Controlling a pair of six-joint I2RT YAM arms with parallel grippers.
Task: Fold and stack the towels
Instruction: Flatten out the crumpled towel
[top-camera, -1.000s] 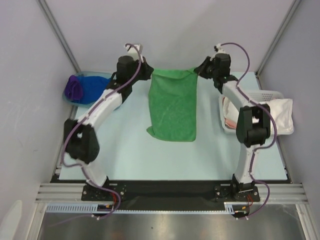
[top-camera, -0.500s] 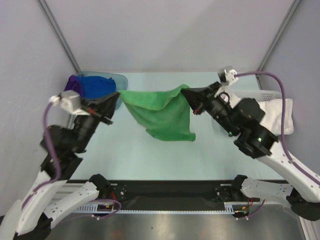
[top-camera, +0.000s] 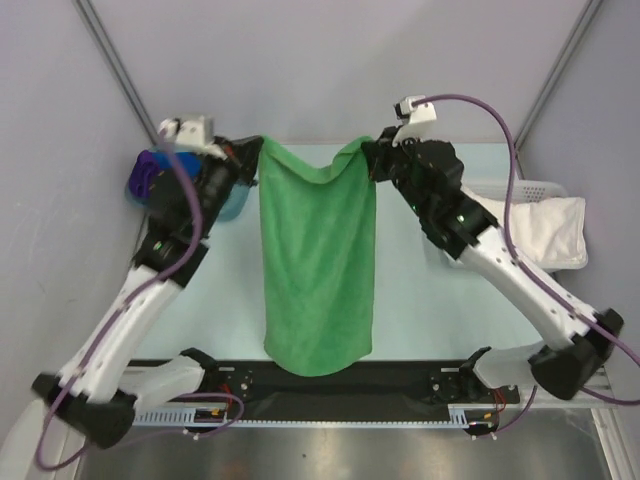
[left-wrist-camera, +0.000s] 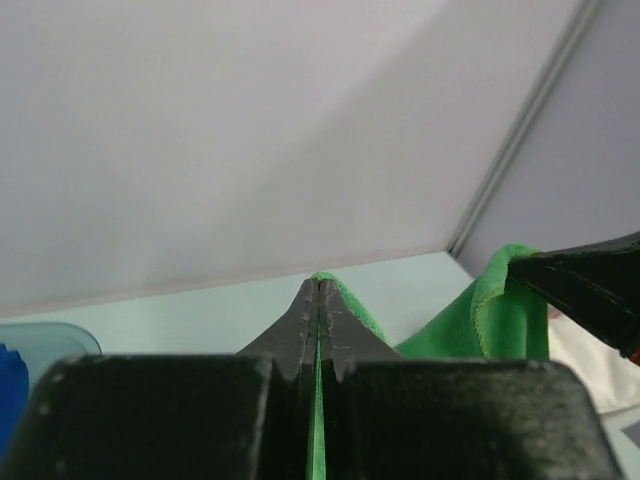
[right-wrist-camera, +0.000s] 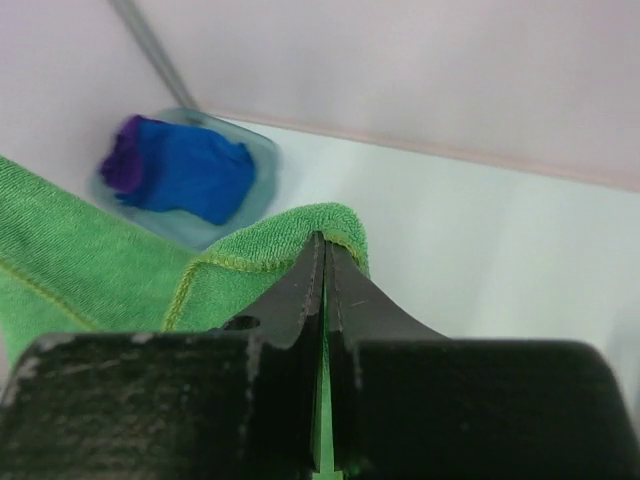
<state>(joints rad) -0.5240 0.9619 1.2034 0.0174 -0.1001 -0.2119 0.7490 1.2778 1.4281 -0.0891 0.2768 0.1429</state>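
The green towel (top-camera: 318, 260) hangs full length in the air between both arms, its lower edge reaching the table's near edge. My left gripper (top-camera: 256, 150) is shut on its top left corner (left-wrist-camera: 345, 292), green cloth showing between the jaws. My right gripper (top-camera: 368, 158) is shut on the top right corner (right-wrist-camera: 320, 222). The royal blue towel (right-wrist-camera: 185, 175) and the dark purple towel (right-wrist-camera: 122, 160) lie bunched in the teal tub (right-wrist-camera: 255, 185) at the back left; in the top view the left arm partly hides the blue one.
A white slotted basket (top-camera: 535, 190) with white cloth (top-camera: 555, 235) in it stands at the right edge, beside the right arm. Grey walls close in the back and both sides. The pale table (top-camera: 420, 310) lies below the hanging towel.
Both arms have risen and spread the green towel: a second ago it lay partly on the table, then sagged between the grippers, and now hangs long and flat.
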